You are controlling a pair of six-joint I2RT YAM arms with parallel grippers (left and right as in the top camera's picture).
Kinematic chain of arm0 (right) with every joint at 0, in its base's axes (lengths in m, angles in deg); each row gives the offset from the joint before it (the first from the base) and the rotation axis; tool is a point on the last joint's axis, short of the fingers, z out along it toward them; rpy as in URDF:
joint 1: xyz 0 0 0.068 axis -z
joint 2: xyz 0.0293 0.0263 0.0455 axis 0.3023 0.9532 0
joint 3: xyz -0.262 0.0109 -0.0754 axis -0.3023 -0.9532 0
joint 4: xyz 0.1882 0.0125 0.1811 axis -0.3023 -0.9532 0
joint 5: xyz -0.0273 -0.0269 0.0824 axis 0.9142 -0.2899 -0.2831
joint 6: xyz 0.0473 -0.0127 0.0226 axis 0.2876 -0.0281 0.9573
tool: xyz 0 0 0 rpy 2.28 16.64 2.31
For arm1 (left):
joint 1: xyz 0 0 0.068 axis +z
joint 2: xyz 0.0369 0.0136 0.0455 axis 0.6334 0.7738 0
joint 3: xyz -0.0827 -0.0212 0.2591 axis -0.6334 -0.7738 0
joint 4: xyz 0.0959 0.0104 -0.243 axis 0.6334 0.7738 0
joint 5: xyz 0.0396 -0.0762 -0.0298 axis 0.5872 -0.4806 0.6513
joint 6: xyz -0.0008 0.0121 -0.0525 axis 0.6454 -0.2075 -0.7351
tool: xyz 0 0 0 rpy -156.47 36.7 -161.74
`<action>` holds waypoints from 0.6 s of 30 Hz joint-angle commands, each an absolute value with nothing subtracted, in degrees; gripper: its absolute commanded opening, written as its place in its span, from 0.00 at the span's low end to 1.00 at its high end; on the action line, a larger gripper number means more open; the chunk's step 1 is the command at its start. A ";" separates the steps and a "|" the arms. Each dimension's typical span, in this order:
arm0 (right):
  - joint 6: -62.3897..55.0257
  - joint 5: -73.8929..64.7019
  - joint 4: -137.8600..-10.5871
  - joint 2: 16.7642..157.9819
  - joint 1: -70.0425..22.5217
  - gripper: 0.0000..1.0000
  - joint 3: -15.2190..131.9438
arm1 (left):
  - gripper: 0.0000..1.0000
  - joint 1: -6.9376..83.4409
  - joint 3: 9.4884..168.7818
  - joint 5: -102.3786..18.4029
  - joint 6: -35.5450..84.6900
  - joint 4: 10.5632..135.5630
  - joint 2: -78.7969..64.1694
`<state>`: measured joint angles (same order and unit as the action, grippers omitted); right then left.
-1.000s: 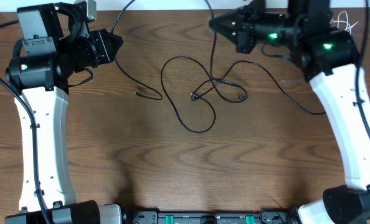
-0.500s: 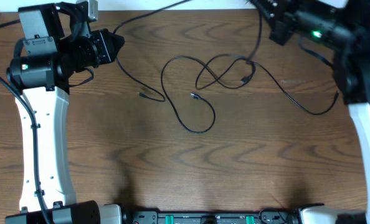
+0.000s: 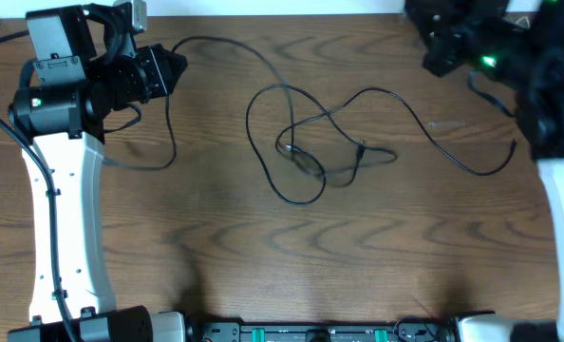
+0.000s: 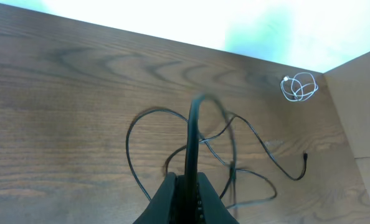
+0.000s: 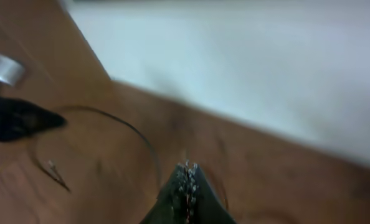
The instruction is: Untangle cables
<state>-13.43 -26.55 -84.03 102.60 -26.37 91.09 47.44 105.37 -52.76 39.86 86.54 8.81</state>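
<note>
The table point(image 3: 216, 252) was dark brown with a wavy wood grain. The long cables point(image 3: 306, 163) were black and the short cable point(image 4: 299, 86) was white. The left arm point(image 3: 68, 218) was white.

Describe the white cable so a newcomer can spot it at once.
In the left wrist view, find the wooden table and go to its far right corner. There lies the white cable, a small loose coil set apart from the black cables tangled mid-table. It is the only white cord.
</note>
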 commanded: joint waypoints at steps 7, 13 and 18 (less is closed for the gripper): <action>-14.37 -25.63 -94.43 112.59 -26.33 0.21 90.96 | 0.08 47.55 105.05 -50.86 40.23 86.58 9.13; -21.95 -25.61 -102.47 116.83 -27.90 0.40 90.96 | 0.07 47.57 105.05 -50.62 40.15 84.92 9.13; -29.30 -25.63 -107.65 120.43 -30.26 0.55 90.94 | 0.07 47.57 105.20 -54.60 36.17 75.92 8.83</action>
